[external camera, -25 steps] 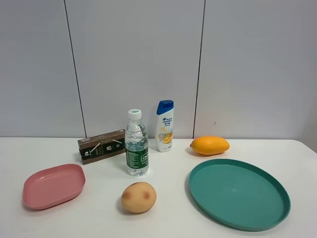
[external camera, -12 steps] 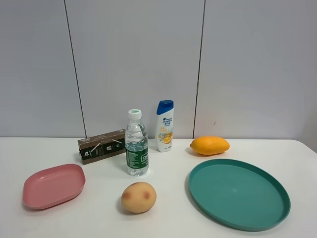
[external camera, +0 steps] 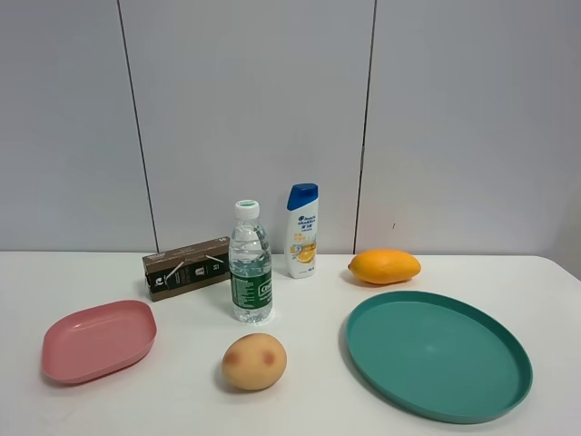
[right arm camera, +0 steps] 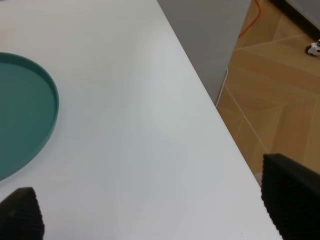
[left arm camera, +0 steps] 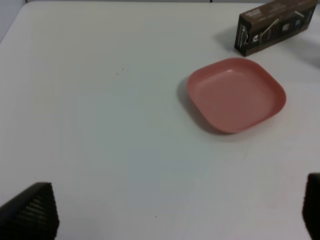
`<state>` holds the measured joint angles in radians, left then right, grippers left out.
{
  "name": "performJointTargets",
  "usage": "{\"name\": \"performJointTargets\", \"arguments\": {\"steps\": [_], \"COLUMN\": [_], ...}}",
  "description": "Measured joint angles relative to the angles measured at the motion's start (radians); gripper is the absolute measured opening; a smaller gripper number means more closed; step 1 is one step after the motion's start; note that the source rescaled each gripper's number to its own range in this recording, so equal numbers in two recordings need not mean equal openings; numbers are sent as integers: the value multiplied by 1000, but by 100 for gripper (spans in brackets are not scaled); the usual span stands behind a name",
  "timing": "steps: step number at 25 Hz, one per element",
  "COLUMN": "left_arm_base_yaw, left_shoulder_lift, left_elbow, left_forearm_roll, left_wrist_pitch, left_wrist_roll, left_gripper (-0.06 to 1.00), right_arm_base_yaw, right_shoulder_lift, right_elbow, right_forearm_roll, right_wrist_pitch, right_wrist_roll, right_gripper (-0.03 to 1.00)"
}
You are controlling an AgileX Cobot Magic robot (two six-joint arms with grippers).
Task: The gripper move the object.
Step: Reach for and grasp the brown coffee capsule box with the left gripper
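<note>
Nothing had moved: the carton (external camera: pixel 186 267) lay by the wall, just left of the water bottle (external camera: pixel 251 272). Only wrist views showed the left gripper (left arm camera: pixel 171 210) and right gripper (right arm camera: pixel 155 205), both spread wide, holding nothing.

left jaws | black fingertips (left arm camera: pixel 30 212), fine grid texture | right jaws | black fingertips (right arm camera: pixel 292 195), same texture
</note>
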<state>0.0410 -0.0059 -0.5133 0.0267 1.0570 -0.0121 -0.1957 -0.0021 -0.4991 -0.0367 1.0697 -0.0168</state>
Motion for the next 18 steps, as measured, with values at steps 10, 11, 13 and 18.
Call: {"name": "performJointTargets", "arguments": {"steps": [10,11,13,18], "left_arm_base_yaw": [0,0,0,-16], "left_shoulder_lift": [0,6,41,213], "left_elbow": [-17,-34,-77,-172], "left_forearm_roll": [-79,-86,-91,-87], "left_wrist_pitch": [-10,-11,-15,-34], "left_wrist_roll": [84,105,141,170], "left_gripper": [100,100,100,100], "right_arm_base_yaw": [0,0,0,0], "right_shoulder_lift": [0,0,0,0], "right_elbow": [0,0,0,0], "right_forearm_roll": [0,0,0,0], "right_wrist_pitch": [0,0,0,-1], "right_wrist_roll": [0,0,0,0], "right_gripper": [100,100,100,100]}}
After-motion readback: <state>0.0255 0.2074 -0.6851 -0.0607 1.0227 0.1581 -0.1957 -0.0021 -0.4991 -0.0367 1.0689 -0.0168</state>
